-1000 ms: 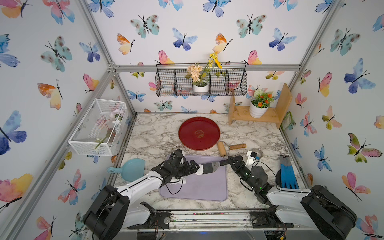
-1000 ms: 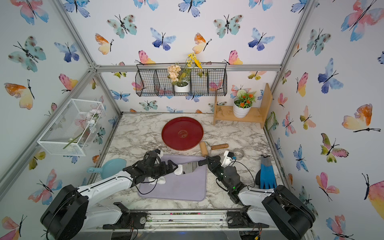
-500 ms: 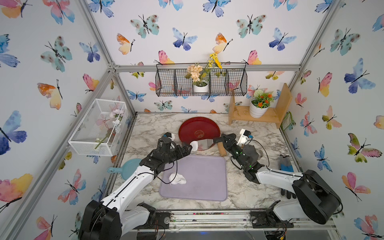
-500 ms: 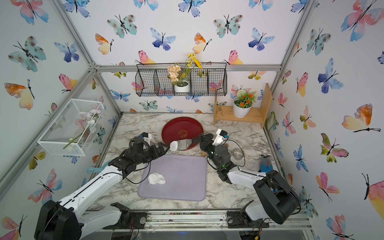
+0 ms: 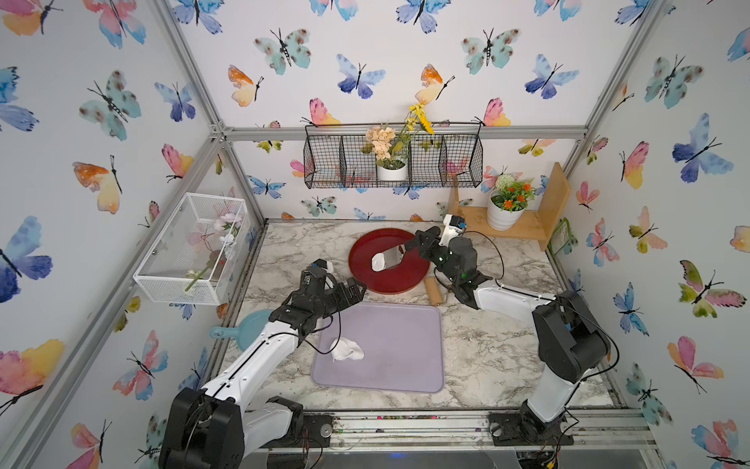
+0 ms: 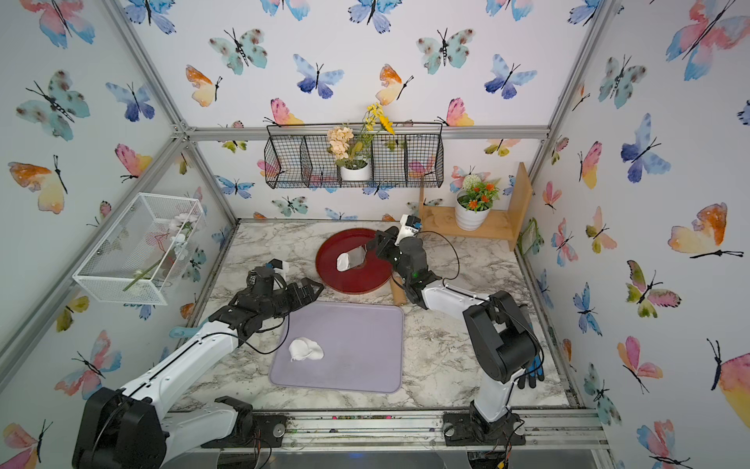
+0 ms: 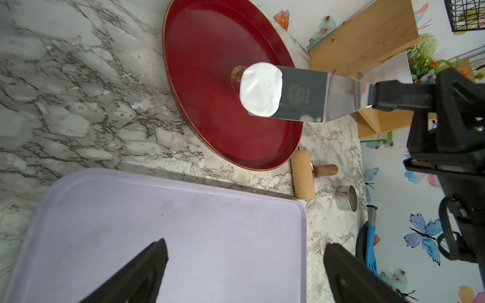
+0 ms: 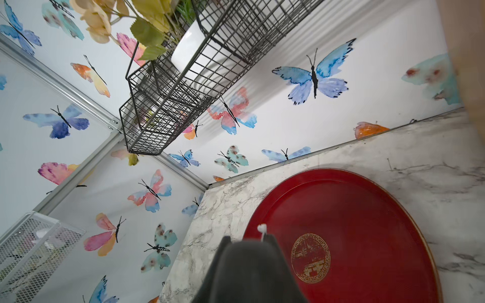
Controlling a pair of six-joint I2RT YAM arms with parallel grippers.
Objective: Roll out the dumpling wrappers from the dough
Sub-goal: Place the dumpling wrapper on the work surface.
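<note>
white arm links [image 5: 256,356] with bulky black joints [image 5: 568,337]

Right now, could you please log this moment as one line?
right end effector: shut on spatula | dumpling wrapper: on spatula blade tip, over red tray | left end effector: open, empty | dough: on purple mat

I see the dough [image 5: 346,350] as a soft, lumpy white mass with a ragged outline, lying on the lilac mat [image 5: 397,345] near its left edge. One dumpling wrapper [image 7: 261,89], a thin smooth white disc, rests on the spatula [image 7: 309,94] blade's tip, overhanging its end, above the middle of the red tray [image 7: 210,52].
</note>
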